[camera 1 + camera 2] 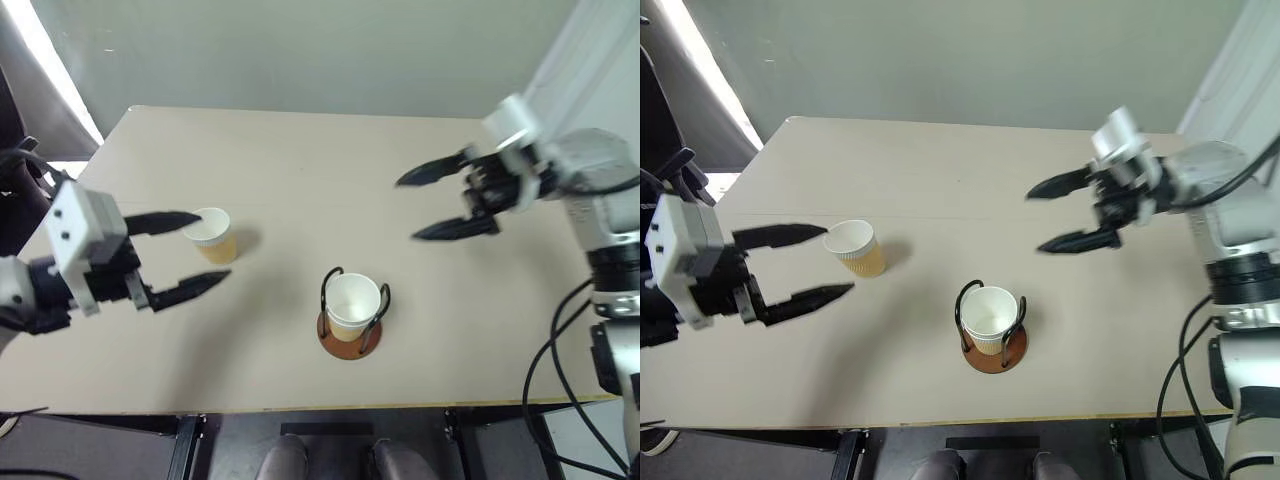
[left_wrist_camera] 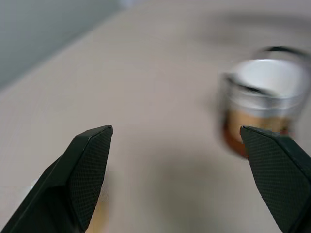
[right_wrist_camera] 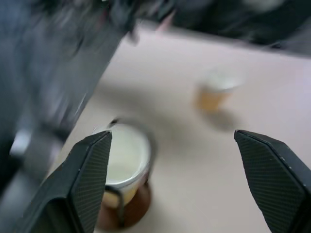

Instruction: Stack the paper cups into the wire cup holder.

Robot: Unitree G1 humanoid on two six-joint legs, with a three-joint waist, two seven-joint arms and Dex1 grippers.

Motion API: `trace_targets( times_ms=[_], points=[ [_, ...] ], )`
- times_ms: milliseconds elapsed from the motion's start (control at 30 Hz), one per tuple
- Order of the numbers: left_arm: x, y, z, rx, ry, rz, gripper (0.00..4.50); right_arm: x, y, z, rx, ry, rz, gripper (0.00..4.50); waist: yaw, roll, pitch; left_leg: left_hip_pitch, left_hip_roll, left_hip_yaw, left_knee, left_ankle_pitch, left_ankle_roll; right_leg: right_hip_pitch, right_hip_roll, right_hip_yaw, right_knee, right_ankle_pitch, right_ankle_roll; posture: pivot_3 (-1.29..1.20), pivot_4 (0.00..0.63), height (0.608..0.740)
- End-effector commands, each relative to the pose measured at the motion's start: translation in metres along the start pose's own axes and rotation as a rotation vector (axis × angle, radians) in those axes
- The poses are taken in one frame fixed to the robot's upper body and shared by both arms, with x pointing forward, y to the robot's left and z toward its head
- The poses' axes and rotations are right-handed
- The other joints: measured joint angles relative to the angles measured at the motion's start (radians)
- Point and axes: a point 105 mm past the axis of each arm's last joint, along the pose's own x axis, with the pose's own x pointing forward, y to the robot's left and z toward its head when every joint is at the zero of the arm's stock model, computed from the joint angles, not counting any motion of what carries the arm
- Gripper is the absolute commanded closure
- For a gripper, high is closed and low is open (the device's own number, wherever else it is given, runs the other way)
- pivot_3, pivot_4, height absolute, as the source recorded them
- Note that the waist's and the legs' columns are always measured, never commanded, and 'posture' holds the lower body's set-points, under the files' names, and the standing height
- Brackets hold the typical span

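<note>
Stock as I read it: two nested cups seated in the wire cup holder [image 1: 350, 338]; one loose cup [image 1: 213, 235] on table [image 1: 300, 170] at my spread left gripper [image 1: 190, 253]; right gripper [image 1: 440, 204] spread, empty, above table.

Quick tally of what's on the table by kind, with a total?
Paper cups: 3, one loose cup on the table, two nested cups in the holder
Wire cup holder: 1
Total: 4
</note>
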Motion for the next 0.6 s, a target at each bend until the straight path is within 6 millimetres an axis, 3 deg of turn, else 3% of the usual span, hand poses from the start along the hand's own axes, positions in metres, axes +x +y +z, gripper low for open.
trace_targets(
  times_ms=[33, 133, 300, 600],
  points=[
    [0.007, 0.025, -0.009, 0.024, 0.057, 0.098, 0.00, -0.036, 0.002, -0.007, 0.070, -0.076, -0.164, 0.35, 0.007, 0.000, 0.000, 0.000, 0.000, 0.000, 0.000, 0.000, 0.000, 0.000, 0.000, 0.000, 0.000, 0.000, 0.000, 0.00, 0.150, 0.740],
    [0.016, 0.051, -0.029, 0.099, 0.181, 0.176, 0.00, -0.042, 0.013, -0.010, 0.109, -0.111, -0.210, 0.35, 0.009, 0.001, 0.001, 0.001, 0.000, 0.001, 0.000, 0.000, -0.001, -0.002, 0.000, 0.000, 0.001, 0.000, 0.000, 0.00, 0.150, 0.740],
    [0.028, 0.068, -0.050, 0.193, 0.304, 0.151, 0.00, -0.035, 0.028, -0.003, 0.121, -0.161, -0.217, 0.35, -0.013, 0.002, 0.001, 0.002, -0.001, 0.005, 0.000, 0.000, -0.002, -0.003, 0.001, 0.001, 0.003, 0.000, 0.000, 0.00, 0.150, 0.740],
    [0.046, 0.059, -0.073, 0.227, 0.383, -0.006, 0.00, -0.039, 0.035, -0.003, 0.113, -0.139, -0.278, 0.35, -0.017, 0.002, 0.001, -0.002, 0.000, -0.001, 0.000, 0.000, -0.001, -0.003, 0.001, 0.001, -0.001, 0.000, 0.001, 0.00, 0.150, 0.740]
  ],
)
